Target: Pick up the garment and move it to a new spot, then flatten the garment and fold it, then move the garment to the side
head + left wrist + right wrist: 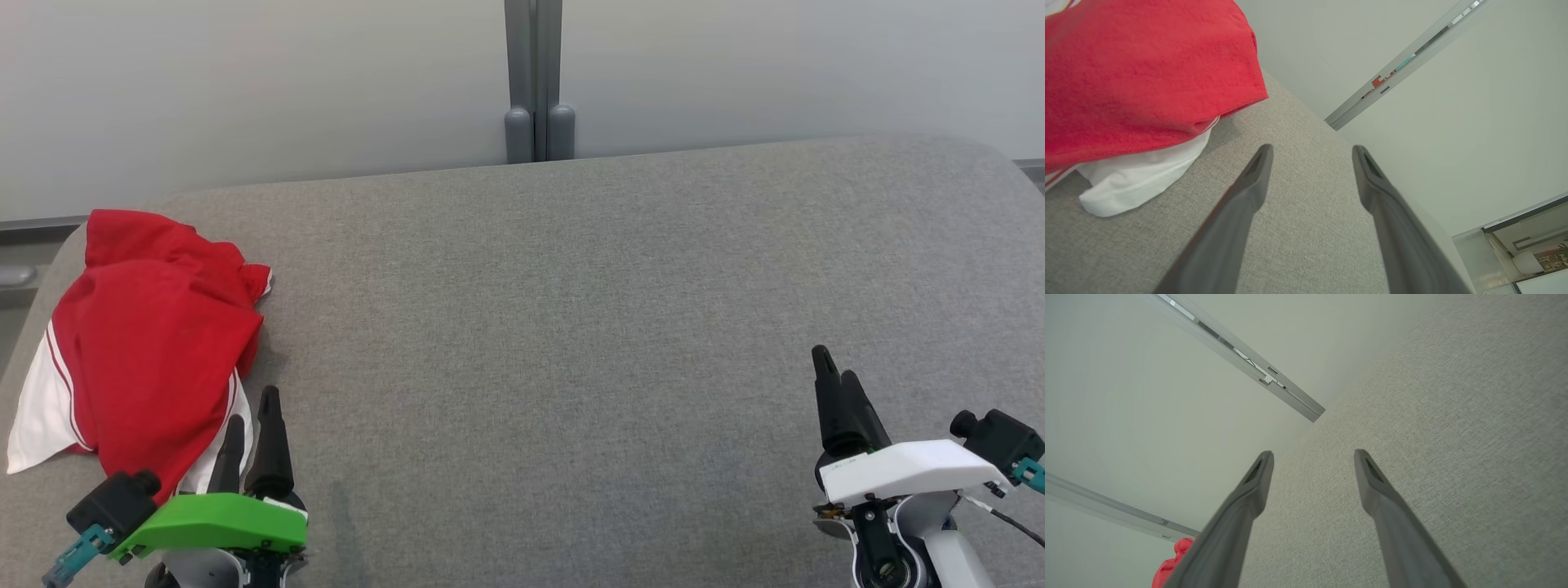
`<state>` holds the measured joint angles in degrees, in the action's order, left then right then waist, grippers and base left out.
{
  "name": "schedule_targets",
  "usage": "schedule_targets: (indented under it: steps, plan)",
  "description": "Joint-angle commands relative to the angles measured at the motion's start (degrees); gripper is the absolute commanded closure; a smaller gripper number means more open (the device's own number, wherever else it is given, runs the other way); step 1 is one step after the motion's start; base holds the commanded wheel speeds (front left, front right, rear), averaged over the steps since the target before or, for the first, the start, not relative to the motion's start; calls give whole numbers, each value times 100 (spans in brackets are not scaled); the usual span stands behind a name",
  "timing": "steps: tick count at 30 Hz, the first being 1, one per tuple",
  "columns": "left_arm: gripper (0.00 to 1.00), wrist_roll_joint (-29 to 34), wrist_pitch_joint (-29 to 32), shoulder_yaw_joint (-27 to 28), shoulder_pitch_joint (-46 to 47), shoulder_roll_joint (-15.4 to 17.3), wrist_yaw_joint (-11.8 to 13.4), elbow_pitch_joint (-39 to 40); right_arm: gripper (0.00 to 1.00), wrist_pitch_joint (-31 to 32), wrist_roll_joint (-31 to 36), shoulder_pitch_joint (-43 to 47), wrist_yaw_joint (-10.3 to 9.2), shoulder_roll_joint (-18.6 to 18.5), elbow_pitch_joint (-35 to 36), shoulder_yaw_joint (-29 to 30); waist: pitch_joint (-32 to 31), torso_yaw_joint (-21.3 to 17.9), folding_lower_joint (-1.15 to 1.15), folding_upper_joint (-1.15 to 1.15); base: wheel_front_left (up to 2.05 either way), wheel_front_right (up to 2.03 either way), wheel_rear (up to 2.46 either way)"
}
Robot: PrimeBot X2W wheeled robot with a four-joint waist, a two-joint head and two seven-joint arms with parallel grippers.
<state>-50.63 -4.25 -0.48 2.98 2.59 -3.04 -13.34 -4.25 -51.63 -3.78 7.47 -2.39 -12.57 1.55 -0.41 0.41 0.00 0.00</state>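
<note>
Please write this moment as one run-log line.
stage: before pickup | garment: crumpled, table left end | left gripper: open, beside garment | right gripper: open, empty

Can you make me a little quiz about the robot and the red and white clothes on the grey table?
1. Fill in the gap: the left gripper and the right gripper both have their jaws ____.
2. Pick one: which gripper is right next to the garment? A) left gripper B) right gripper C) they are equally close
3. True or false: the garment lies spread flat in the middle of the table.

Key: 1. open. 2. A. 3. False: it sits bunched up at the table's left edge.
</note>
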Motion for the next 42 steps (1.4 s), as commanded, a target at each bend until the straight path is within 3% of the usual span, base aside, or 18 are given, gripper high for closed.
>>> schedule_targets:
  steps: [1, 20, 42]
  plan:
    - [0, 209, -70, -28, 0, 57, 15, 84, 0, -71, 188, -44, 2, -32, 103, -14, 0, 3, 0, 0, 0, 0, 0]
    - [0, 1510, -389, -153, -24, 67, -11, 117, 0, -390, 1413, -5, 2, -41, 154, -135, -17, 45, 0, 0, 0, 0, 0]
    - [0, 2562, -698, -343, -17, 58, -38, -55, 0, -696, 2564, 35, 3, -51, 50, -237, -82, 73, 0, 0, 0, 0, 0]
